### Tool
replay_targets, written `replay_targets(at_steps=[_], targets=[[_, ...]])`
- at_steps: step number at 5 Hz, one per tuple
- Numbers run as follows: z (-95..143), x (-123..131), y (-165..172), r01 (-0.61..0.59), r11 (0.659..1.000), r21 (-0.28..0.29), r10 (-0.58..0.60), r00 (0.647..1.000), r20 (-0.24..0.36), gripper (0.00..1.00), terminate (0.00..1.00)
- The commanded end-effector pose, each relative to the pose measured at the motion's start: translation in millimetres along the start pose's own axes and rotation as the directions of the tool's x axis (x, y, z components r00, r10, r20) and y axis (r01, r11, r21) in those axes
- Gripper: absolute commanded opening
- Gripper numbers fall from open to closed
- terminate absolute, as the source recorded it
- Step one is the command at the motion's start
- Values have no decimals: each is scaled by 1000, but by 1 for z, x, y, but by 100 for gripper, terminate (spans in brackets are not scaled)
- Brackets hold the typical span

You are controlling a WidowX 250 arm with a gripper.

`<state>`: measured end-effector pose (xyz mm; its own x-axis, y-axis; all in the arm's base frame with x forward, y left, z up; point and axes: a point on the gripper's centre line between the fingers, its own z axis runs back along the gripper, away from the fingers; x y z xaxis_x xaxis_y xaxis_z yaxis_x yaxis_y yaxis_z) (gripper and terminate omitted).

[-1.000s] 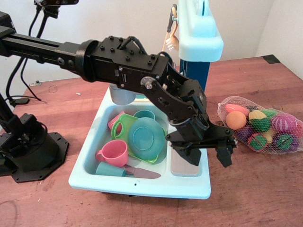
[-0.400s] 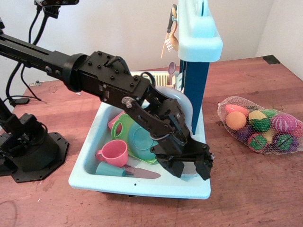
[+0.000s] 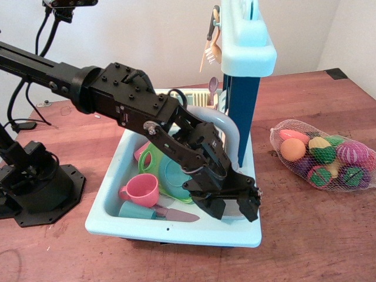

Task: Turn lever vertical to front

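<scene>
Black gripper low over the front right corner of the toy sink; the lever cannot be picked out, hidden behind the arm.

The arm reaches in from ten o'clock and bends down toward five o'clock, covering the faucet base; only the pale curved spout shows above it at twelve o'clock. Its two fingers hang spread apart, gripping nothing. In the basin at nine o'clock of the gripper lie a teal plate on a green one, a pink cup and a toy knife. A net bag of toy fruit lies on the wooden table at two o'clock, well apart. A blue post stands just behind the sink.
</scene>
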<state>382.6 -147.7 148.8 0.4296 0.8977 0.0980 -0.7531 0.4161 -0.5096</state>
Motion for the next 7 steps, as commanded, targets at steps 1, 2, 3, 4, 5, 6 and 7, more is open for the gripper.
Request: replay_targets(at_steps=[1,2,3,4,5,6,7], targets=[[13,16,1,-18,999,-36,19,999,37,100,0],[28,7,19,-50,998,-25,51,997,51,100,0],[49,-11,42,-89,996,-8,89,992,84,100,0],[57,-22,56,-107,994,-13,107,990,91,100,0],[57,-27,59,-115,993,-22,117,989,94,100,0],[57,-34,59,-124,992,-20,125,988,86,100,0],[69,-40,59,-123,992,-10,123,988,89,100,0]])
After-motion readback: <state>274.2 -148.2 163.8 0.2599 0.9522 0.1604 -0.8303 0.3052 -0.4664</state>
